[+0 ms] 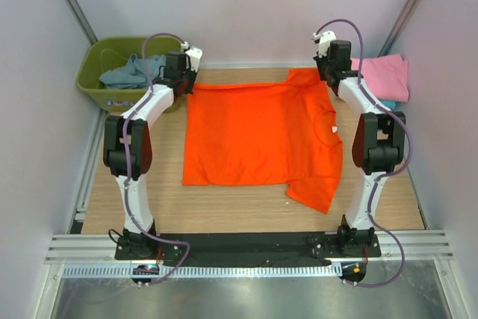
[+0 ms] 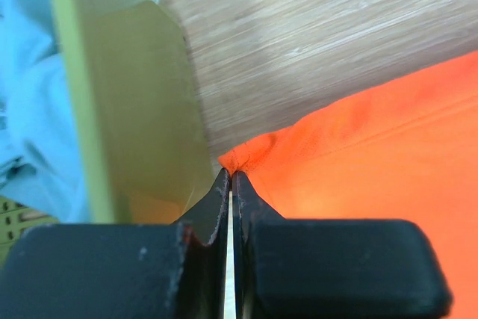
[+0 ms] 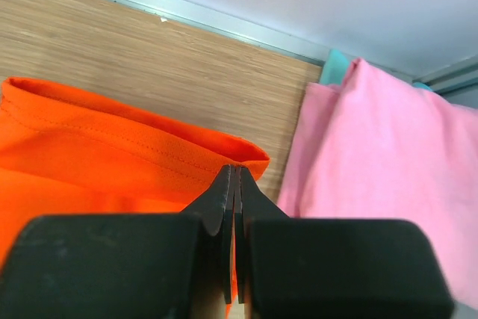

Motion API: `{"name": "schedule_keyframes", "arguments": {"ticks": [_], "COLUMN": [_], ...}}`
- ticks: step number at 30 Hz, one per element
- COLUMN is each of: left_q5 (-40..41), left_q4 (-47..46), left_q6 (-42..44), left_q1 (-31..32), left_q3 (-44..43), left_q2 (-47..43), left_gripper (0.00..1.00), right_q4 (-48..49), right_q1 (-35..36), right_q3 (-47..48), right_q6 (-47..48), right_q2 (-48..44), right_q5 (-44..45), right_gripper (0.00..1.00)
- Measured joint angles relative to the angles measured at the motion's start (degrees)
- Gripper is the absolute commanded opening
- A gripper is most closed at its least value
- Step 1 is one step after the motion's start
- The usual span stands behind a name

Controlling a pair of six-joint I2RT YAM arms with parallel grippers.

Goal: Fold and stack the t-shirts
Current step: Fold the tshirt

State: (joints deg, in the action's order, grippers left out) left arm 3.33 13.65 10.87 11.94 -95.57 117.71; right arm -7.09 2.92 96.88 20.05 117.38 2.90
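Cloth of a blue-grey t-shirt (image 1: 133, 72) is heaped in the olive-green tub (image 1: 93, 89) at the far left corner of the surface (image 1: 239, 203). Just beside the tub, the left gripper (image 2: 230, 177) is clenched on the far hem corner of the orange t-shirt (image 1: 258, 136). This shirt is spread flat mid-surface, hem toward the left edge and collar toward the right, so its long axis runs left to right. At the right end of that same far edge, the right gripper (image 3: 235, 173) is pinched on the sleeve cuff. A folded pink t-shirt (image 1: 385, 76) is laid at the far right corner, with a teal t-shirt (image 3: 336, 65) showing beneath it. Since the whole orange shirt lies nearward of both grippers, a matched pull toward the near edge is judged to be required, neither arm being favoured.
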Motion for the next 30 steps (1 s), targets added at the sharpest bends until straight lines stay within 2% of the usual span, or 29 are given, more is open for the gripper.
{"name": "schedule_keyframes", "arguments": {"ticks": [16,30], "left_q5": [-0.42,-0.39], "left_q4": [0.76,2.10], "left_q6": [-0.07,-1.31], "left_q1": [0.98,1.97], "left_q3": [12.79,19.10], "left_q2": [-10.64,-17.59], "left_gripper": [0.00,0.00], "right_q4": [1.20,0.59], "right_q1": [-0.42,-0.42], "right_q3": [-20.04,-30.49], "right_q6": [0.85,0.81], "right_q2": [-17.38,-28.37], "right_q5": [-0.72,-1.44], "right_gripper": [0.01,0.01]}}
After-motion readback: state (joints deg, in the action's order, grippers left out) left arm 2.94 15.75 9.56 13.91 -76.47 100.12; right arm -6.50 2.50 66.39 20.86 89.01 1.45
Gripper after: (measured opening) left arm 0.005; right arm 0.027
